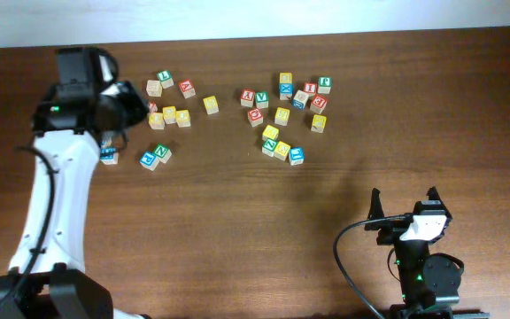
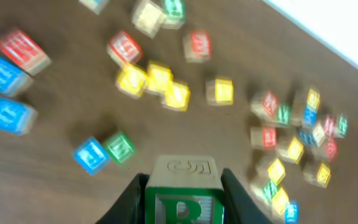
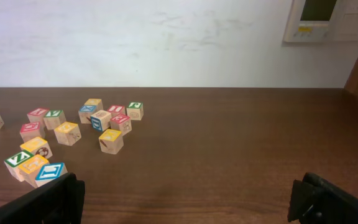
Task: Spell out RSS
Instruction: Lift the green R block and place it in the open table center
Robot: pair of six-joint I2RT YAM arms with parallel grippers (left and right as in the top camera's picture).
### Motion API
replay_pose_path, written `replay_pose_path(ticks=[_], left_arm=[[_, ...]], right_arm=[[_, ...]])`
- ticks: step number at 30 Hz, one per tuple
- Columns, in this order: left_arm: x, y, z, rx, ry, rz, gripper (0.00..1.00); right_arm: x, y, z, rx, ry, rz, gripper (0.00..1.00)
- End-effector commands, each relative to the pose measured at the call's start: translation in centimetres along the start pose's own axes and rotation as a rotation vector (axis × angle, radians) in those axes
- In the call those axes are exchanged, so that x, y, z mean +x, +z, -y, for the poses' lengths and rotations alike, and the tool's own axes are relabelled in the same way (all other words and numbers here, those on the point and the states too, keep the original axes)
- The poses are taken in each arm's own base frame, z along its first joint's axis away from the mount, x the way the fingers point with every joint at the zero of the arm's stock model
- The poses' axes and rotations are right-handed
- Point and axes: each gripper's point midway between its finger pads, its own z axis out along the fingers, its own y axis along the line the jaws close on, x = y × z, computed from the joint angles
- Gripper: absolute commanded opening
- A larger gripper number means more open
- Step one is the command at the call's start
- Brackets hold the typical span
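Near the far-left corner, holding R cube (image 2: pixel 182 180) tight in left claw (image 2: pixel 183 208), up off the wood, prob to clear the pile (image 1: pixel 169 114). With right claw (image 1: pixel 405 202) wide by the front-right corner, out of the way.

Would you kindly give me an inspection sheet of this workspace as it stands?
Surface: dark wooden table.
Job's things: R cube gripped between left fingers; yellow cubes scattered, letters too small to read.
Clutter: red, blue, green cubes in two loose groups.
Grippers: left shut on R cube; right fingers open, empty.
Cables: black cable by right arm.
Surroundings: white wall, wall panel.
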Motion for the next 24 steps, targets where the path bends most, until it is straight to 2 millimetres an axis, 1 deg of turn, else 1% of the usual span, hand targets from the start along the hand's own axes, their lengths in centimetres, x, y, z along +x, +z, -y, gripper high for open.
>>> replay_pose_path(ticks=[1,2,3,8,10,12,13,15,19,22,24], left_arm=[[4.3,0.2,4.1,0.059,0.112,-0.119,0.23],[5.4,0.4,4.8,0.061,0.133,-0.146,0.22],[7.3,0.8,6.2,0.062,0.178,-0.187,0.22],[10.8,2.6,8.3,-0.002,0.299,-0.227,0.21],[12.8,4.0,9.1,-0.029,0.351,-0.261,0.22],[13.8,5.4,9.0,-0.077,0.388,-0.276,0.21],[14.3,6.6,8.4,-0.134,0.409,-0.277,0.22],[14.4,7.6,7.6,-0.187,0.395,-0.275,0.23],[14.7,10.0,6.4,-0.236,0.386,-0.29,0.23],[14.9,11.4,5.1,-0.287,0.388,-0.303,0.22],[15.4,12.2,4.4,-0.31,0.388,-0.326,0.23]], right_arm=[[0.3,0.0,-0.2,-0.012,0.0,-0.006,0.98],[0.3,0.0,-0.2,-0.012,0.0,-0.006,0.98],[0.3,0.0,-0.2,-0.012,0.0,-0.006,0.98],[0.3,0.0,-0.2,-0.012,0.0,-0.006,0.98],[0.3,0.0,-0.2,-0.012,0.0,-0.006,0.98],[0.3,0.0,-0.3,-0.012,0.0,-0.006,0.98],[0.3,0.0,-0.2,-0.012,0.0,-0.006,0.98],[0.3,0.0,-0.2,-0.012,0.0,-0.006,0.98],[0.3,0.0,-0.2,-0.012,0.0,-0.006,0.98],[0.3,0.0,-0.2,-0.012,0.0,-0.006,0.98],[0.3,0.0,-0.3,-0.012,0.0,-0.006,0.98]])
